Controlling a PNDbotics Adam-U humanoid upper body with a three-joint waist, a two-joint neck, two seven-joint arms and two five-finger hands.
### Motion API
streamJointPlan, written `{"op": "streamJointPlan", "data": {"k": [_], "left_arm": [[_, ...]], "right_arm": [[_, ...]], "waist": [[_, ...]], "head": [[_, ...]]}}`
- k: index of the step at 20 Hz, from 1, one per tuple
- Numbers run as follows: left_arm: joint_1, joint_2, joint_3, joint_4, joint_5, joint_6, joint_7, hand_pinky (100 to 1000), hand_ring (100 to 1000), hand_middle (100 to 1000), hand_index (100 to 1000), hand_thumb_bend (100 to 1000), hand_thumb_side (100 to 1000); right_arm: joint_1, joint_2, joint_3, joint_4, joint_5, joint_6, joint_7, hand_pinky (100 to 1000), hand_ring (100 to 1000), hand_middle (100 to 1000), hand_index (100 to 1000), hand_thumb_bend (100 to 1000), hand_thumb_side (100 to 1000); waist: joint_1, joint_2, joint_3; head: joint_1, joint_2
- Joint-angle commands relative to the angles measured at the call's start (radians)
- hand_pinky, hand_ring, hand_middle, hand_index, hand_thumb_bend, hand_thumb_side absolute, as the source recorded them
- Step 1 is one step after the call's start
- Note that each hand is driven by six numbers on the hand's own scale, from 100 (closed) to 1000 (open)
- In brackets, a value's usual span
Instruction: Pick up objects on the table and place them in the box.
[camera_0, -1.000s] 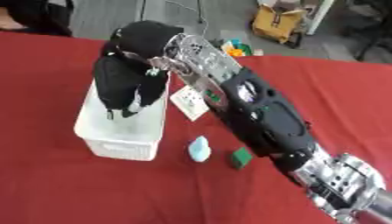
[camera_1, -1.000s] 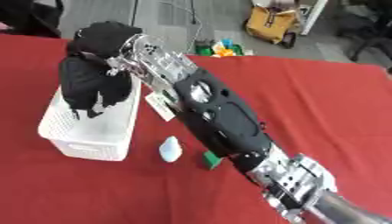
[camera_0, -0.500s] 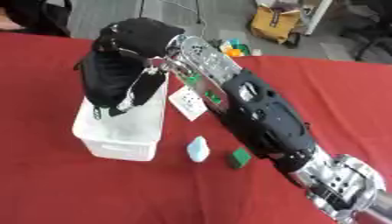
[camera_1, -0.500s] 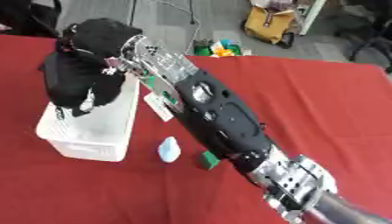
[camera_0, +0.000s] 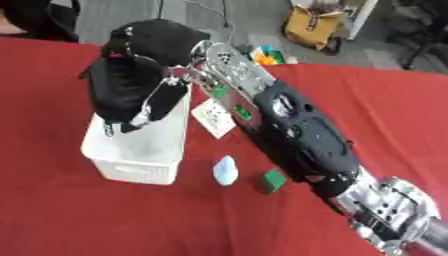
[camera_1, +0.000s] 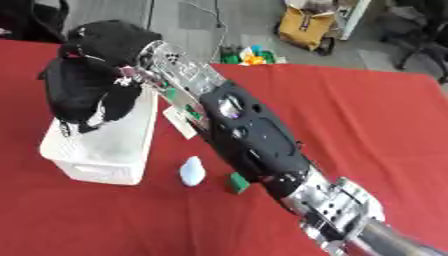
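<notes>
Over box (camera_0: 140, 150), at 10 o'clock: right hand (camera_0: 131, 92), fingers hanging downward, loosely curled, nothing visibly held. At 6 o'clock of arm, on red cloth: pale blue lump (camera_0: 225, 170), green block (camera_0: 271, 180); white card (camera_0: 213, 117) beside box. Lump likely light, smooth; pinch across sides. Block stiff; card flat, awkward to lift.

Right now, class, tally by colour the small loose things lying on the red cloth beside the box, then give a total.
Pale blue: 1, the small object
Green: 1, the block
White: 1, the card
Total: 3
The colourful pile at the far edge is too unclear to count.
</notes>
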Motion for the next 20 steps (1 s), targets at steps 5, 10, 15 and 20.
{"op": "streamJointPlan", "data": {"k": [5,10,15,20], "left_arm": [[-0.002,0.004,0.003,-0.016,-0.006,-0.003,0.0,173,665,749,869,100,1000],[-0.002,0.004,0.003,-0.016,-0.008,-0.004,-0.001,171,666,749,869,100,1000],[-0.002,0.003,0.003,-0.016,-0.009,-0.004,0.0,170,666,750,869,100,1000],[-0.001,0.003,0.003,-0.016,-0.01,-0.004,0.0,170,666,750,869,100,1000]], "right_arm": [[-0.012,-0.032,-0.011,0.009,0.051,0.0,-0.051,869,915,848,874,708,643],[-0.009,-0.029,-0.01,0.053,0.094,-0.016,-0.083,951,969,946,963,819,660],[-0.012,-0.028,-0.014,0.07,0.092,-0.035,-0.052,977,988,990,993,872,675],[-0.011,-0.029,-0.013,0.064,0.08,-0.04,-0.041,977,986,987,988,879,668]], "waist": [[0.014,-0.009,0.005],[0.017,-0.002,0.008],[0.018,0.0,0.006],[0.018,0.001,0.006]], "head": [[-0.011,-0.012],[-0.015,-0.014],[-0.016,-0.016],[-0.014,-0.016]]}}
